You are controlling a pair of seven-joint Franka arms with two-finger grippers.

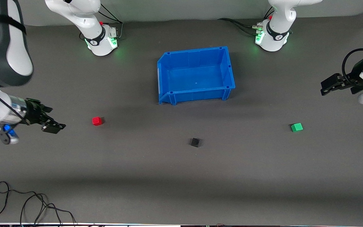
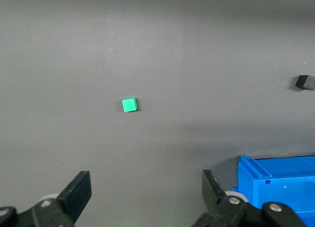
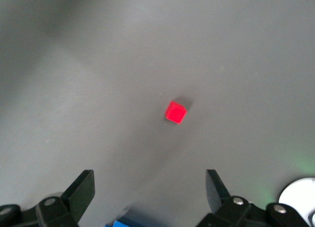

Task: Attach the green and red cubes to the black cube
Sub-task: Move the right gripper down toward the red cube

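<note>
Matte black cube (image 1: 195, 142) alone between red cube (image 1: 96, 121) and green cube (image 1: 296, 127); both end effectors wide open, empty.

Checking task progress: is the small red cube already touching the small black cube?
No, the small red cube sits apart from the small black cube on the grey table.

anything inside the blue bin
Nothing: the blue bin shows only its bare floor. The wall nearest the camera hides a thin strip of floor.

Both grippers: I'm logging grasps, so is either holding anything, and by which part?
Nothing is held. The left gripper and right gripper are open in the air; the green cube, red cube and black cube lie untouched.
</note>
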